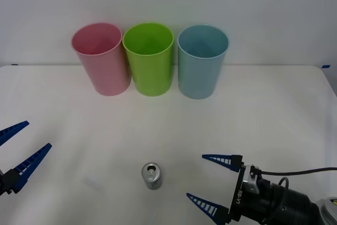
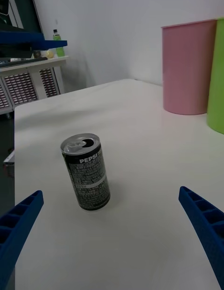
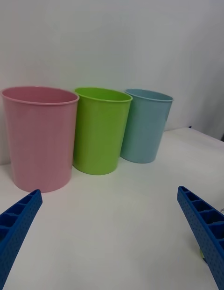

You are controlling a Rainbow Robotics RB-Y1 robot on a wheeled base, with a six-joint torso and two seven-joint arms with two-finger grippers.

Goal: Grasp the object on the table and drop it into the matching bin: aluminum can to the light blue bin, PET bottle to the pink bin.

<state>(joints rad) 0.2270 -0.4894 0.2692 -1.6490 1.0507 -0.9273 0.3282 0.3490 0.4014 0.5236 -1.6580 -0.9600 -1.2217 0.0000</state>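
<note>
A small silver aluminum can [image 1: 151,175] with a pull-tab top stands upright on the white table [image 1: 253,114], near its front edge. The right wrist view shows the can [image 2: 87,172] with dark print, a short way ahead of the fingers. My right gripper [image 1: 207,179] is open, just right of the can and pointing toward it. My left gripper [image 1: 20,145] hangs open at the table's left front. The light blue bin [image 1: 201,60] stands at the back, rightmost of three; the pink bin [image 1: 101,58] is leftmost.
A lime green bin [image 1: 149,58] stands between the pink bin [image 3: 39,136] and the light blue bin [image 3: 145,125], all three close together along the back wall. Bare tabletop stretches between the bins and the can. The right wrist view shows shelving [image 2: 28,80] beyond the table's edge.
</note>
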